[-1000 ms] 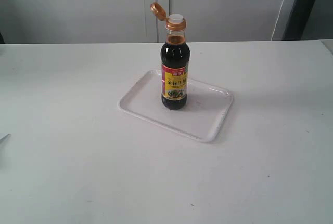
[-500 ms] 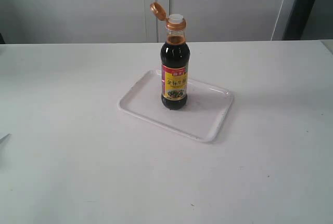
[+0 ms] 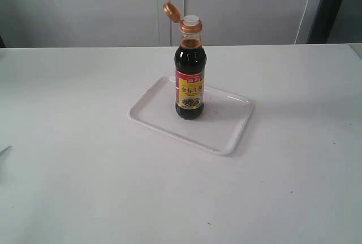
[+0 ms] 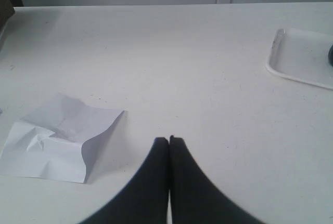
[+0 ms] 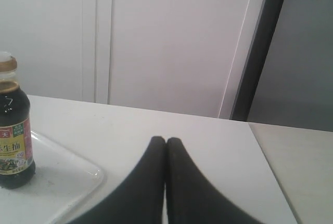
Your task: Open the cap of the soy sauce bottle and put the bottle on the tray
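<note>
Both pairs of fingers, left (image 4: 169,140) and right (image 5: 166,140), are pressed together, empty, above the desk (image 3: 85,170), well apart from the soy sauce bottle (image 3: 190,80).

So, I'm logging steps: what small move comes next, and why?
Probably none beyond keeping both arms back: the cap is flipped open, the bottle stands upright on the tray, and the left gripper and right gripper are shut, clear of it.

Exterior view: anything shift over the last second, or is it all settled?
Nothing visibly changed. The soy sauce bottle stands upright on the tray as before, its cap flipped open, and neither gripper has entered that view.
</note>
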